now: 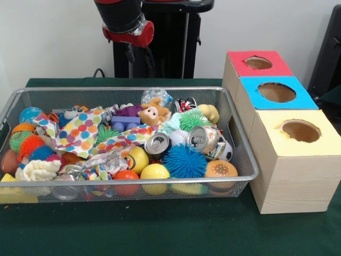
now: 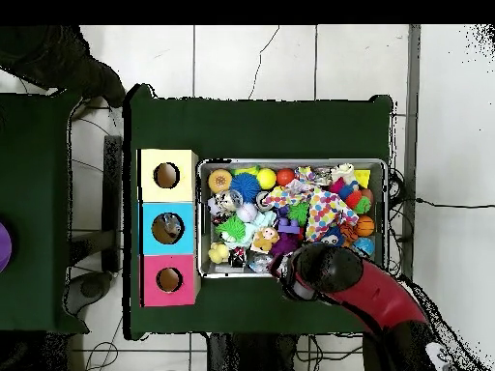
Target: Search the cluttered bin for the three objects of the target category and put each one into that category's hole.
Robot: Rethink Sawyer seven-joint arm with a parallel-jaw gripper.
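A wire mesh bin (image 1: 133,182) is packed with mixed items. Two drink cans (image 1: 157,144) (image 1: 204,138) lie near the middle, beside a blue spiky ball (image 1: 184,160). Yellow balls (image 1: 154,172), an orange ball (image 1: 221,169), a tan plush animal (image 1: 154,112), a purple block (image 1: 125,124) and a polka-dot cloth (image 1: 80,133) fill the rest. My gripper (image 1: 133,37) hangs high behind the bin's far rim, holding nothing that I can see. From overhead, the gripper (image 2: 300,275) sits at the bin's (image 2: 292,162) edge nearest the robot.
Three boxes stand in a row beside the bin, each with a round hole on top: red (image 1: 237,66), blue (image 1: 250,98) and yellow (image 1: 319,146). Overhead they show as yellow (image 2: 150,176), blue (image 2: 150,229) and red (image 2: 150,280). Green cloth covers the table.
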